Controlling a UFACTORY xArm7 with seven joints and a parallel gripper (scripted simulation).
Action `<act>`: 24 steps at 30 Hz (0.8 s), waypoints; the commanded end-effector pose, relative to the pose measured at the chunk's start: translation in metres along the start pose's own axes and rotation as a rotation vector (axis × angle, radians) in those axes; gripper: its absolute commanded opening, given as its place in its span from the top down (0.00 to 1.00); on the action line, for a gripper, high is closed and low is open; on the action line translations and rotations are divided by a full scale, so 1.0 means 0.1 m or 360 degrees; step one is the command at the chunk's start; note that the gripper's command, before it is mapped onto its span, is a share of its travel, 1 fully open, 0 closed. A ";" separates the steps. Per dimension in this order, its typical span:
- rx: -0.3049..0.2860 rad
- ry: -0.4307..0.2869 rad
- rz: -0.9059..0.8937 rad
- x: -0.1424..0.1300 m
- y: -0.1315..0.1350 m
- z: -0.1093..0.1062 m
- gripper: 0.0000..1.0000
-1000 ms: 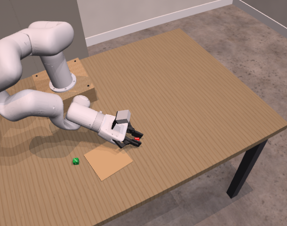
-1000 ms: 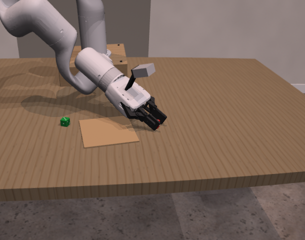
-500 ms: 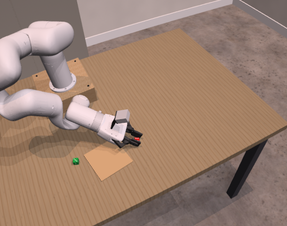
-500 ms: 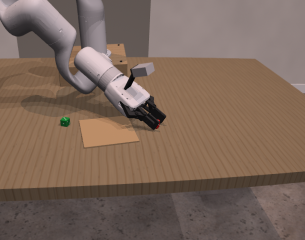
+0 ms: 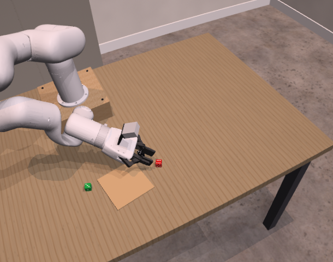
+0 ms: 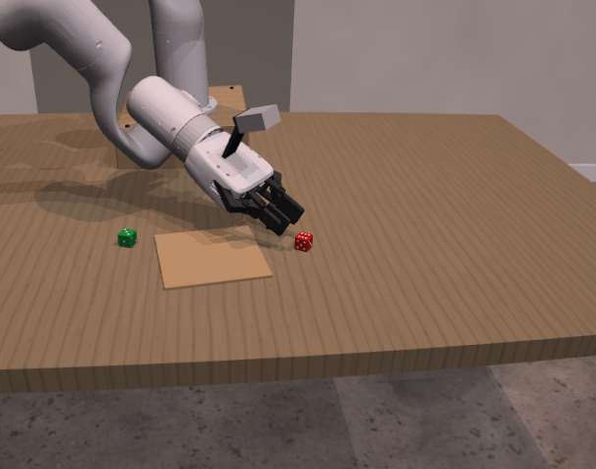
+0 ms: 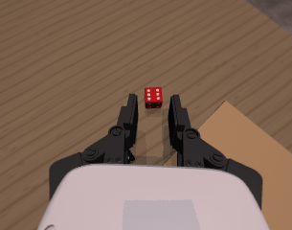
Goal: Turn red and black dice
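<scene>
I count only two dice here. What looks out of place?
A third die, the black one, shows partly behind the gripper's fingers. The red die lies off the mat, beyond the open, empty hand; the green die is off it too.

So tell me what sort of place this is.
Probably a bare test room for tabletop manipulation: a white arm bolted to a wooden block on a plain wooden table, with only small dice such as the red die and a mat, grey walls, stone floor.
</scene>
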State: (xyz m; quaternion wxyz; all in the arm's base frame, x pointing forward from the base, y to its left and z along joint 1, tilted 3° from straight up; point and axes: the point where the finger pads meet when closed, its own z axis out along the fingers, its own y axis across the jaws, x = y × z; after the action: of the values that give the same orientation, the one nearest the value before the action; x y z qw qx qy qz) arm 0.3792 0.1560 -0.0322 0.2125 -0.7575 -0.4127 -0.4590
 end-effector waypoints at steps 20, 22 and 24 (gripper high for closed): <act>0.0003 0.0004 -0.0003 0.33 0.00 -0.25 0.64; 0.0003 0.0004 -0.0003 0.40 0.00 -0.30 0.64; 0.0003 0.0004 -0.0003 0.47 0.00 -0.33 0.64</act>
State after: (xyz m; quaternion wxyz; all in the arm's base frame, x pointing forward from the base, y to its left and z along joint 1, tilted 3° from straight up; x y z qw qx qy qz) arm 0.3732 0.1525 0.0084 0.2133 -0.7568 -0.4132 -0.4594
